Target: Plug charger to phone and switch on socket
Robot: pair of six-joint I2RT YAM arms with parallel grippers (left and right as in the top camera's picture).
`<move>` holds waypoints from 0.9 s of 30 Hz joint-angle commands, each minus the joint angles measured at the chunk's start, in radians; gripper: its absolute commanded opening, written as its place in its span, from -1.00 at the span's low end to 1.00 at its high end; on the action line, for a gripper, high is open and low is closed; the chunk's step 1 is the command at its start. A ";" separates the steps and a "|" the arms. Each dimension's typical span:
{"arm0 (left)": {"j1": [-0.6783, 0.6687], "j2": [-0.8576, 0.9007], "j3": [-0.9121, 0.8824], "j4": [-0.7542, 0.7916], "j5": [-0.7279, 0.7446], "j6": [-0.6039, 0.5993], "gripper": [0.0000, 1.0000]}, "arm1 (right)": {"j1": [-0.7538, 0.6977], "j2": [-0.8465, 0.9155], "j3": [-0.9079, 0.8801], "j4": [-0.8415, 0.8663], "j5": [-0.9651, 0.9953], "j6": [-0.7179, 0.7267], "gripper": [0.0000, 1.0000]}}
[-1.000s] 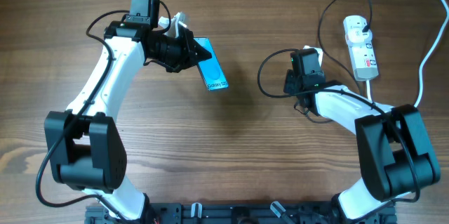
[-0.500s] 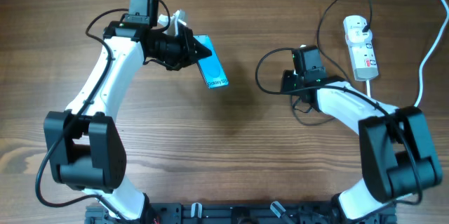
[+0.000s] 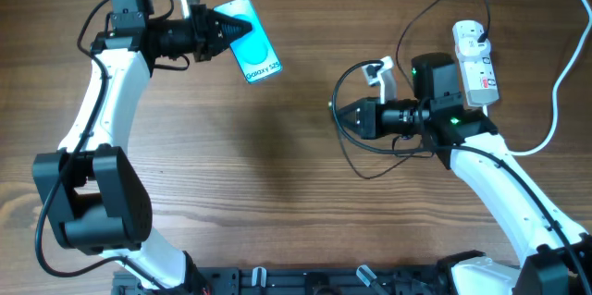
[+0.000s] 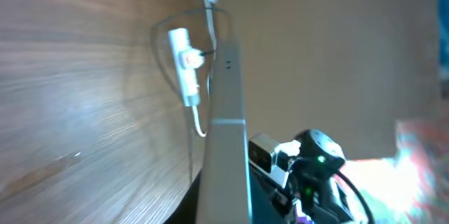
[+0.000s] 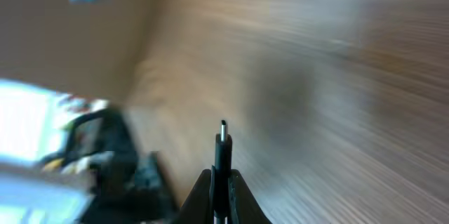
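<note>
My left gripper [image 3: 231,29] is shut on the phone [image 3: 254,52], a turquoise smartphone with "Galaxy S25" on its face, held up off the table at the upper left. In the left wrist view the phone [image 4: 226,154] shows edge-on between the jaws [image 4: 224,213]. My right gripper [image 3: 344,113] is shut on the charger plug [image 5: 222,147], its metal tip pointing left toward the phone, with a wide gap between them. The black cable [image 3: 370,170] loops back to the white socket [image 3: 474,62] at the upper right.
A thick white cord [image 3: 562,73] runs from the socket toward the right edge of the table. The wooden table [image 3: 277,193] lies between the two arms. The right arm [image 4: 312,164] shows blurred in the left wrist view.
The left arm lifted the phone and swung it up and left, tilting it. The right arm moved from beside the socket toward the centre, turning the plug to point left.
</note>
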 commanded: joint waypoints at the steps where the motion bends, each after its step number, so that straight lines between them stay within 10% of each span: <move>1: -0.020 0.003 0.001 0.042 0.119 0.002 -0.92 | 0.017 0.004 -0.070 0.128 -0.325 -0.003 -0.91; 10: -0.100 0.003 0.001 0.162 0.137 0.002 -0.92 | 0.070 0.007 -0.270 0.902 -0.294 0.528 -0.91; 27: -0.108 0.003 0.001 0.177 0.220 0.002 -0.92 | 0.125 0.255 -0.275 1.450 -0.167 0.906 -0.92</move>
